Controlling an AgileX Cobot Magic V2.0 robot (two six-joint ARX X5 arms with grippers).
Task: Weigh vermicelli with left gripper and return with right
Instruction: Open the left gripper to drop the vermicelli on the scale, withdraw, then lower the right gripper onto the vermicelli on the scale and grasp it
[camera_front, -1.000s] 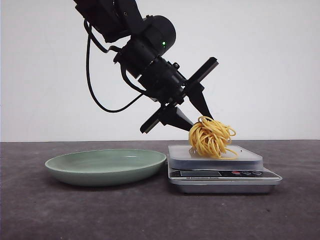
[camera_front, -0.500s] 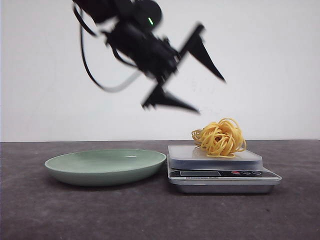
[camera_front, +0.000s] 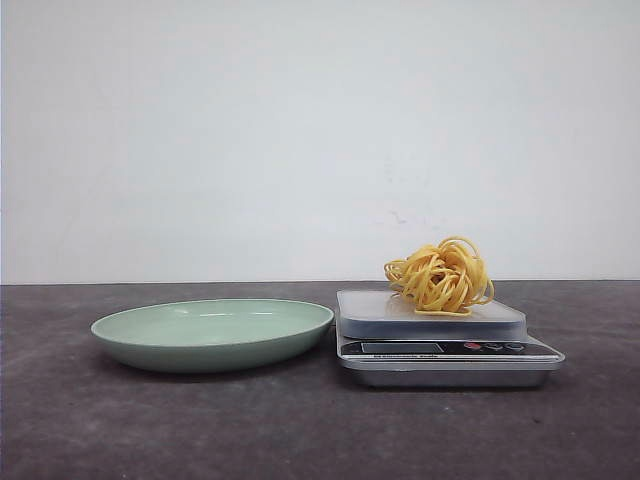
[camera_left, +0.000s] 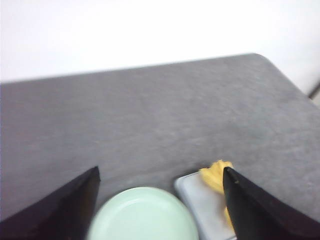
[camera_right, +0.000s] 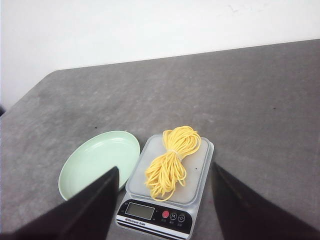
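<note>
The vermicelli (camera_front: 441, 276), a small nest of yellow-orange strands, lies on the silver kitchen scale (camera_front: 445, 345), right of the pale green plate (camera_front: 212, 333). No arm shows in the front view. High above the table, my left gripper (camera_left: 161, 175) is open and holds nothing; the plate (camera_left: 145, 216) and the scale's corner with the vermicelli (camera_left: 215, 174) lie far below it. My right gripper (camera_right: 164, 172) is also open and empty, well above the scale (camera_right: 166, 187), with the vermicelli (camera_right: 171, 160) seen between its fingers.
The dark grey tabletop (camera_front: 300, 430) reaches a white wall behind. The table's rounded far corner (camera_left: 260, 57) and its edges show in the wrist views. The scale's display and buttons (camera_right: 155, 213) face the front.
My left arm has let go of the vermicelli on the scale, risen up and left, and gone out of the front view. The vermicelli settled slightly on the platform.
</note>
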